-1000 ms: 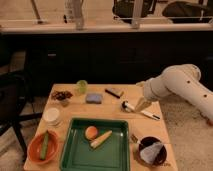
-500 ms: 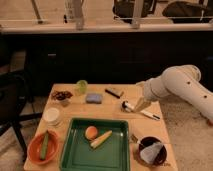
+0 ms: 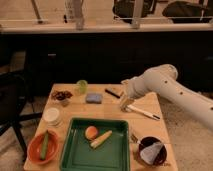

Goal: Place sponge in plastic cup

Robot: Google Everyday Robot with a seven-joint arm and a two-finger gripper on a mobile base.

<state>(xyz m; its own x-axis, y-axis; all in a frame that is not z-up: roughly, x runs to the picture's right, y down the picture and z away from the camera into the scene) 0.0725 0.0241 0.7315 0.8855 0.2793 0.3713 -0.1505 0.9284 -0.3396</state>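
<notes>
Noted an orange bowl (image 3: pixel 44 147) at the left front of the worktop (image 3: pixel 107 110), a white round container (image 3: pixel 51 116) behind it, and a clear bowl of dark red bits (image 3: pixel 62 95) further back. Found the plastic cup (image 3: pixel 82 86) upright at the rear and the sponge (image 3: pixel 93 97) lying flat just right of it, seemingly not touching. Spotted a green tray (image 3: pixel 67 150) in front. Saw the pincer (image 3: pixel 125 105) low over the worktop, right of the sponge; it was spread.
</notes>
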